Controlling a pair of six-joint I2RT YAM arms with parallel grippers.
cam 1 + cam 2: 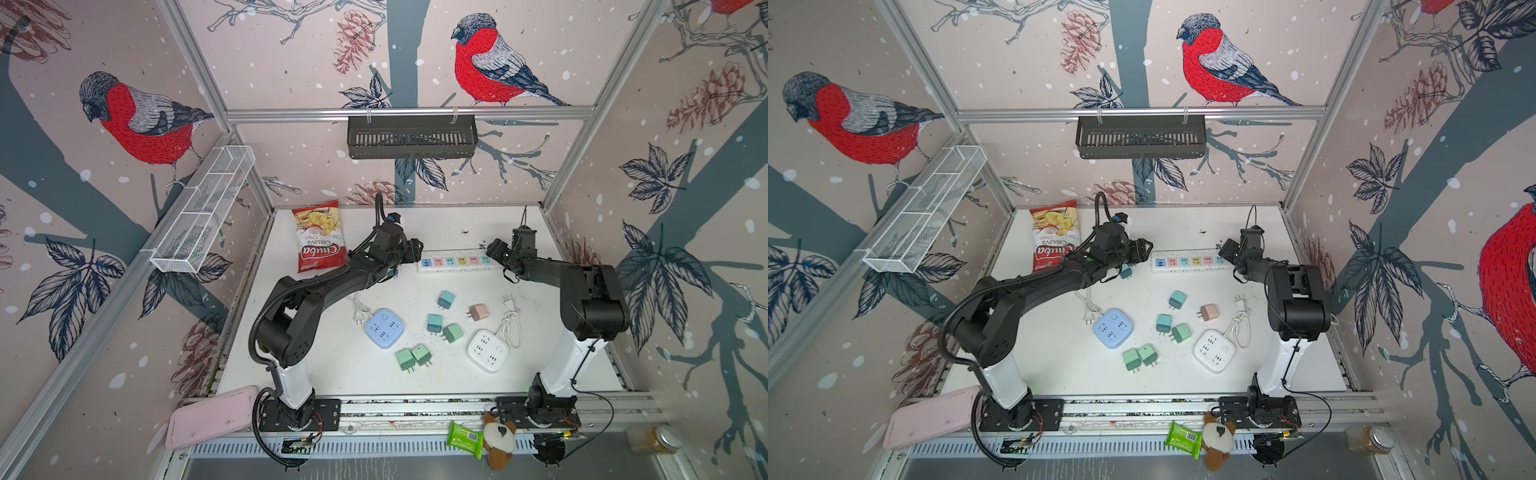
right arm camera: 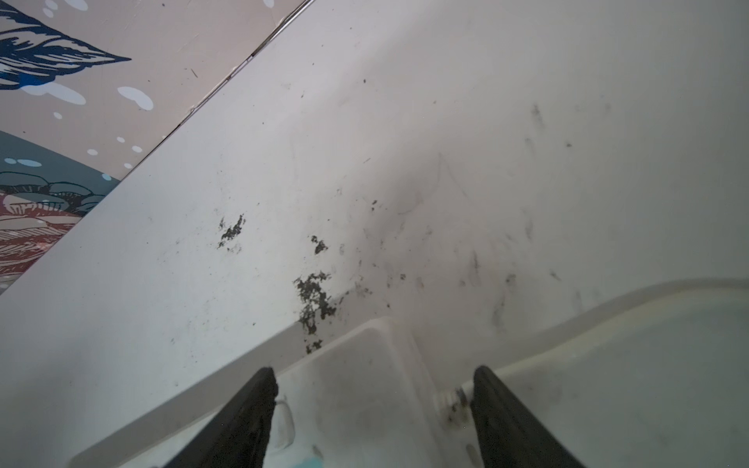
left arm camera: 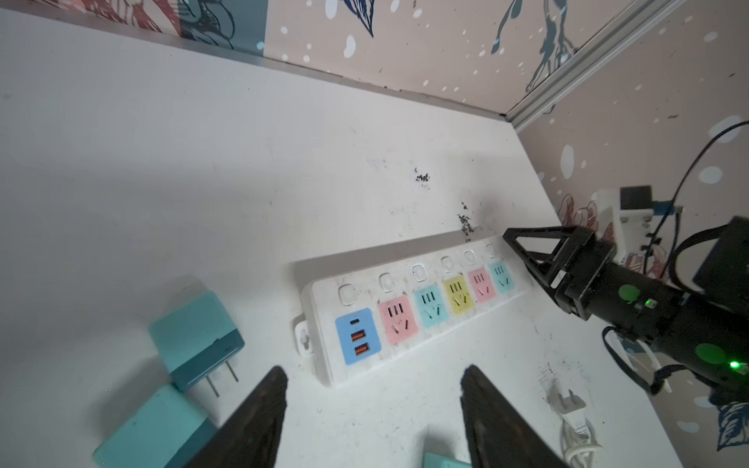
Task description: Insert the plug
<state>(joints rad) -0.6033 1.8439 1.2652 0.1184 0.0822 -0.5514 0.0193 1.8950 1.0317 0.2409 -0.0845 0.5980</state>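
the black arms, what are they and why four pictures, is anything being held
They are two robot arms mounted at a white table. Two pictures look down from overhead; the other two come from cameras on each arm's wrist. On the table lie a long power strip, loose teal, green and pink plugs, a blue socket cube, a white socket cube and a chip bag. The left pincer is open and empty near the strip; the right pincer stands open over its other end. Nothing is held.
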